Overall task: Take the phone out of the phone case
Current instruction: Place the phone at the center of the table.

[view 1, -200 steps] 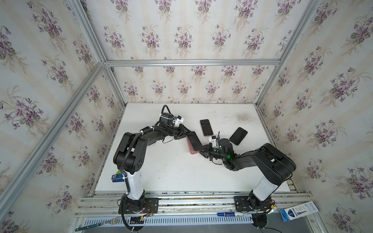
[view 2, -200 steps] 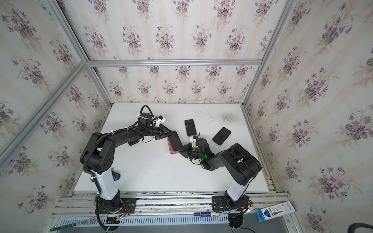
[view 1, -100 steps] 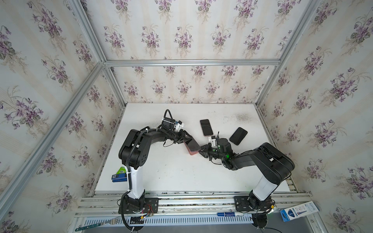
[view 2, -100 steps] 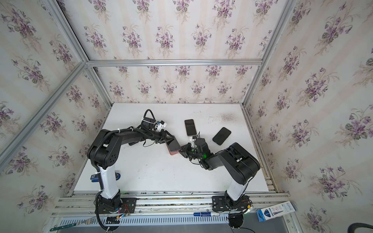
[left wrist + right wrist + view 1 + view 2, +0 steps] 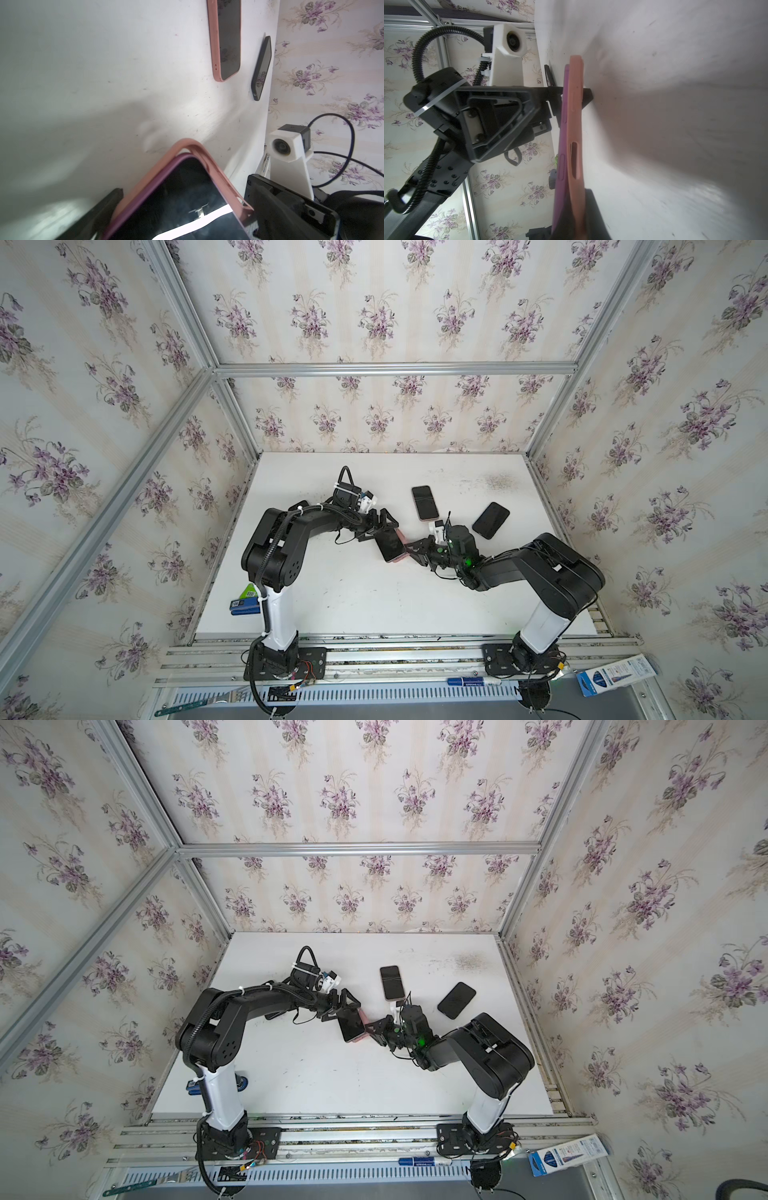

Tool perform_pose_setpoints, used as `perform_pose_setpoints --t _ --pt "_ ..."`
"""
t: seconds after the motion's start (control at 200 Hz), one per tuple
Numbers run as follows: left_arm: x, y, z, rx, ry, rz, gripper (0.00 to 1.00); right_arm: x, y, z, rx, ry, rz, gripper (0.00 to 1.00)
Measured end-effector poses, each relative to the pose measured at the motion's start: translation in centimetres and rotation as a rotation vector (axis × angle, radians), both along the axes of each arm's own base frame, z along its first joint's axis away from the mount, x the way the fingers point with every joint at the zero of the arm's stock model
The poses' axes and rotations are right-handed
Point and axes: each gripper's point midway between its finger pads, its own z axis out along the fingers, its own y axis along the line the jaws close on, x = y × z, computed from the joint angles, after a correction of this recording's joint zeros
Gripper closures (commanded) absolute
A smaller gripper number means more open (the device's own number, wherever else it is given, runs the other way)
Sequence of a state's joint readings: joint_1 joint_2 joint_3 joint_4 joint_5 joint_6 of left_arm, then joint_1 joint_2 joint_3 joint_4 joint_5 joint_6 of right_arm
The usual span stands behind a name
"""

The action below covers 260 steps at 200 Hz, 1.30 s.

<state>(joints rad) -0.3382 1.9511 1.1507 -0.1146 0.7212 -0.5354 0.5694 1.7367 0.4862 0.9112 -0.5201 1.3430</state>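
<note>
Pinches the phone case [image 5: 576, 124] in the right end effector [image 5: 412, 551], low over the worktop [image 5: 353, 597]. Straddles its far end with the left end effector [image 5: 384, 529] spread wide, gripping nothing. Risks dropping the half-peeled phone [image 5: 187, 197], or reseating it. Lies screen-up, long axis spanning end effector to end effector.
</note>
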Motion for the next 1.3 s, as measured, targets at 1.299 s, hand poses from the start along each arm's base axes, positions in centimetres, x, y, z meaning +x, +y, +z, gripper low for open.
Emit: perform_pose_setpoints --t 1.299 --pt "-2.2 4.4 -1.0 0.313 0.072 0.103 0.02 -1.4 -3.4 0.0 -0.115 -0.005 -0.127 1.00"
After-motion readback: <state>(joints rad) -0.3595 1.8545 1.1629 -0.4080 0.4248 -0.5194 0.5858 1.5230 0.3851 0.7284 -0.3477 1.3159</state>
